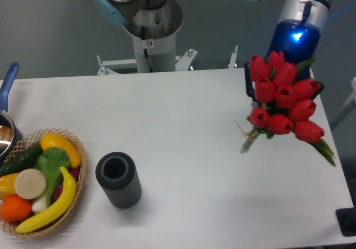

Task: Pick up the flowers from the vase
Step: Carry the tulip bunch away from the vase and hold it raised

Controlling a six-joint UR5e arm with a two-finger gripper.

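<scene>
While the gripper (pixel 281 96) is mostly hidden behind the flowers (pixel 283 101), its dark fingers (pixel 248 85) appear clamped on the bunch, which hangs in the air over the right side of the table (pixel 194 127), stems pointing down to the left. The vase (pixel 118 180) stands well apart at front left, mouth empty, just beside the wicker basket (pixel 80 174) of fruit and vegetables. A blue-handled pot (pixel 6 101) sits at the left edge.
</scene>
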